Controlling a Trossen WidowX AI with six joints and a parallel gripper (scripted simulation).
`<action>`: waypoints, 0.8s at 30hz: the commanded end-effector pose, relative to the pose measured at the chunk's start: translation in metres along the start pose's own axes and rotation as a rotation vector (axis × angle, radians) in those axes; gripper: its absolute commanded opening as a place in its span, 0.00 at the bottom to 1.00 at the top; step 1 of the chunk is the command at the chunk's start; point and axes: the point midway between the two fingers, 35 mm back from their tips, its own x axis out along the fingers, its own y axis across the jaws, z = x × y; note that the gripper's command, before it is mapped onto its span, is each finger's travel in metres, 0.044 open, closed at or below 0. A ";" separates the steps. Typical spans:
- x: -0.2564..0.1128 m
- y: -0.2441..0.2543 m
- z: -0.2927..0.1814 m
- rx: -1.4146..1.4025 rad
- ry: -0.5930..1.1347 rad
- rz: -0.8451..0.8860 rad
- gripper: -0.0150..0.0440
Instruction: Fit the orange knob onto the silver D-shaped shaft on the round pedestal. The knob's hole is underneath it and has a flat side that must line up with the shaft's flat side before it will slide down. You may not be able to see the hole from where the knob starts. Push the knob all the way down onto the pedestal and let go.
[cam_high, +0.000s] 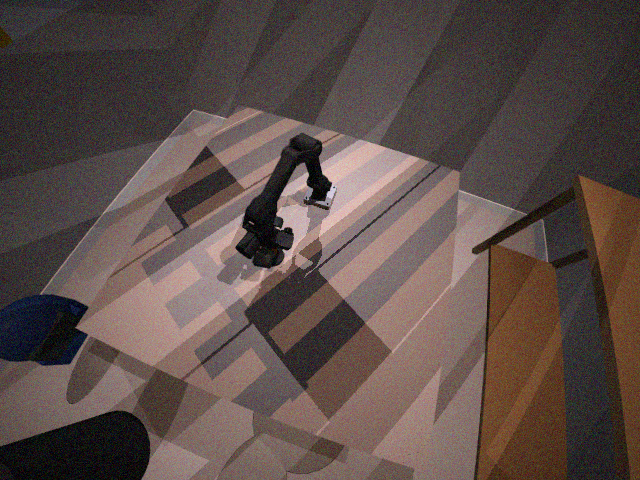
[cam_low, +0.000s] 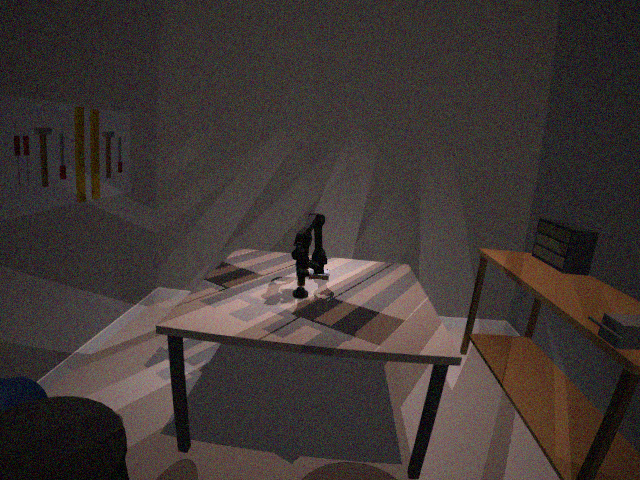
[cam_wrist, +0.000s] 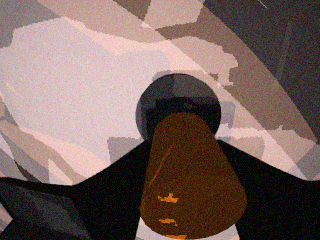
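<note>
My gripper (cam_high: 266, 241) (cam_low: 300, 283) (cam_wrist: 183, 146) points down over the round pedestal and is shut on the orange knob. The knob (cam_wrist: 192, 187) sits between the two black fingers in the wrist view, its far end over the pedestal's disc. The dark round pedestal (cam_high: 268, 258) (cam_low: 299, 293) (cam_wrist: 175, 87) stands on the table, its far part showing beyond the knob. The silver shaft and the knob's hole are hidden. I cannot tell how far down the knob sits or whether the flat sides line up.
The arm's white base plate (cam_high: 312, 202) (cam_low: 321, 277) is bolted behind the gripper on the striped, shadowed table (cam_high: 217, 310) (cam_low: 206, 320). A wooden shelf (cam_high: 522, 361) (cam_low: 563, 289) stands off to the right. A blue object (cam_high: 36, 325) lies beyond the table's near left corner.
</note>
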 end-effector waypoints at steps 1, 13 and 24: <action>-0.001 0.000 -0.001 0.334 0.003 -0.003 0.25; -0.001 -0.001 0.000 0.438 0.003 -0.003 0.25; 0.000 0.000 0.000 0.438 0.003 -0.003 0.25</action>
